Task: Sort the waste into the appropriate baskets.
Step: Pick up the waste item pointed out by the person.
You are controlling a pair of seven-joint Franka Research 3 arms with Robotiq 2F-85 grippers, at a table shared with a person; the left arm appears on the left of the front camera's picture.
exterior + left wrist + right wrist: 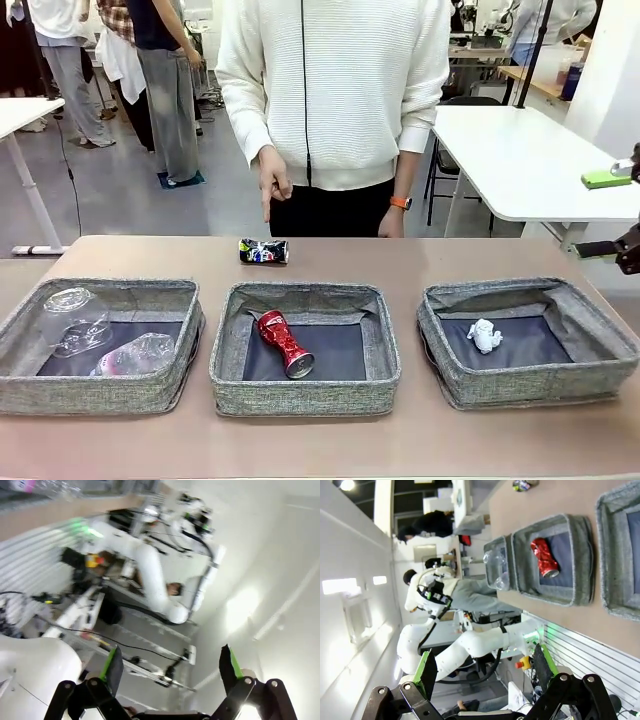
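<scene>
In the left basket (20, 330) lie the clear plastic cup (72, 318) and the clear plastic bottle (140, 353), on their sides and touching or nearly so. Both look thin, light and easily squashed, and probably slick to the pads.

The middle basket (228, 345) holds the red drink can (284, 343), crumpled and lying slantwise on the dark floor. Behind that basket, on the bare table (320, 440) near the person's pointing hand (272, 185), lies the dark can with colourful print (264, 251), on its side and apart from every bin. It seems the one piece not yet sorted. As a dented metal can it should be light and fairly stiff, yet apt to roll; a hold across its round body at mid-length, fingers set square to its long axis, looks soundest.

The right basket (600, 340) holds the small white paper wad (484, 336), soft and nearly weightless.

The left gripper (171, 667) stands with fingers spread wide and nothing between them, aimed off at the room. The right gripper (485, 667) is likewise spread and empty, well away from the baskets.
</scene>
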